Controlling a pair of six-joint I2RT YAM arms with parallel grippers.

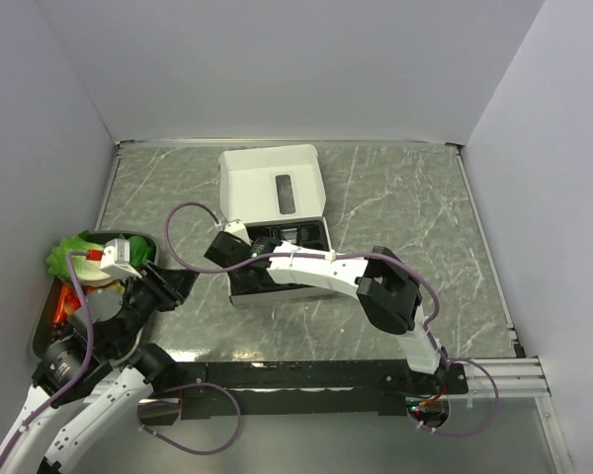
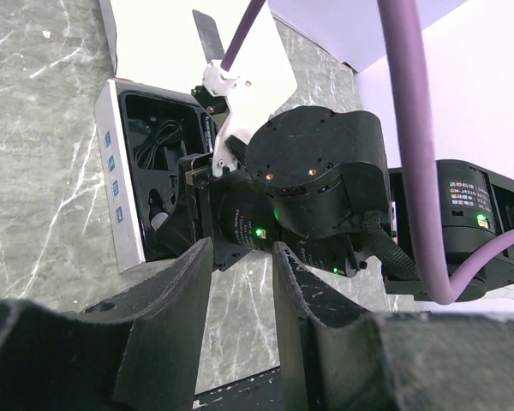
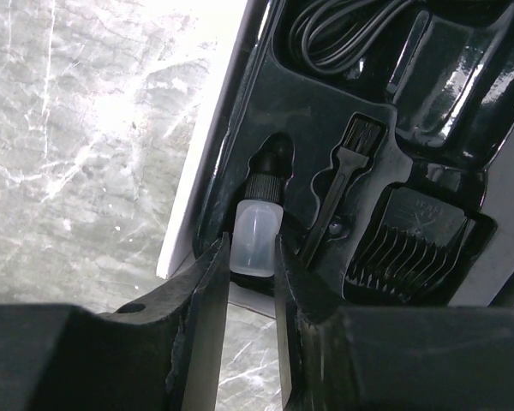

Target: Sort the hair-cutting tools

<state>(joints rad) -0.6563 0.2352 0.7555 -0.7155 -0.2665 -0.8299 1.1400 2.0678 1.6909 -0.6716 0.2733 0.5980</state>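
Looks nearly done: cord (image 3: 338,47), brush (image 3: 343,180), comb (image 3: 411,248) slotted in the box (image 3: 197,197), your right claw (image 3: 253,257) pinches the bottle (image 3: 255,233) at lower centre, left claw (image 2: 242,257) narrow, empty.

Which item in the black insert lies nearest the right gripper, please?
The small translucent bottle, between the right gripper's fingers; brush, comb and cord sit farther off.

Box (image 1: 277,294) stood mid-table, open lid (image 1: 257,183) behind it. In insert (image 3: 265,103), right wrist view: cord (image 3: 351,30) at top; bottle (image 3: 255,244) at left edge, between right gripper (image 3: 250,257) fingers; brush (image 3: 343,184) just right; comb attachment (image 3: 411,248) further right.
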